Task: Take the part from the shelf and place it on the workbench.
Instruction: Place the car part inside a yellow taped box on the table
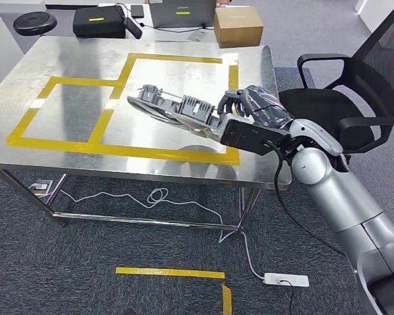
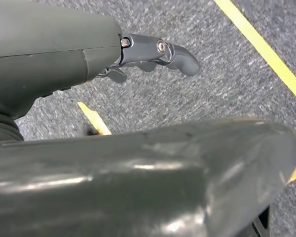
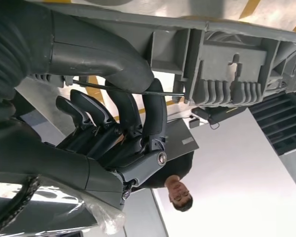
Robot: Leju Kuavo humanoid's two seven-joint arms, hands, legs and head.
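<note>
My right hand [image 1: 244, 108] holds the part [image 1: 177, 110]: in the right wrist view the fingers [image 3: 154, 111] curl up under one end of it and the thick thumb lies along its other face, so the grip is closed on it. From the head view I see the part as a long grey moulded piece with ribs and slots, sticking out leftward from the hand, over the steel counter [image 1: 76, 111], above the larger yellow tape rectangle [image 1: 177, 59]. I cannot tell whether its far end touches the surface; a reflection sits right beneath it.

The right wrist view gives me the part's ribbed side close up, plus a person in a dark top behind. The head view doesn't give me that grip detail.

My left hand [image 2: 154, 54] is in the left wrist view, over grey carpet with yellow floor tape [image 2: 265, 52]. Fingers extended, slightly bent, nothing in them.

Edges: the hand is near the counter's right edge, and a black office chair [image 1: 349, 98] stands just beside that side. A cardboard box [image 1: 238, 26], a laptop and a black case [image 1: 98, 21] are beyond the back edge. The counter's left half, with the smaller tape rectangle, is bare metal. A power strip [image 1: 285, 280] and cable lie on the floor under the front edge.
</note>
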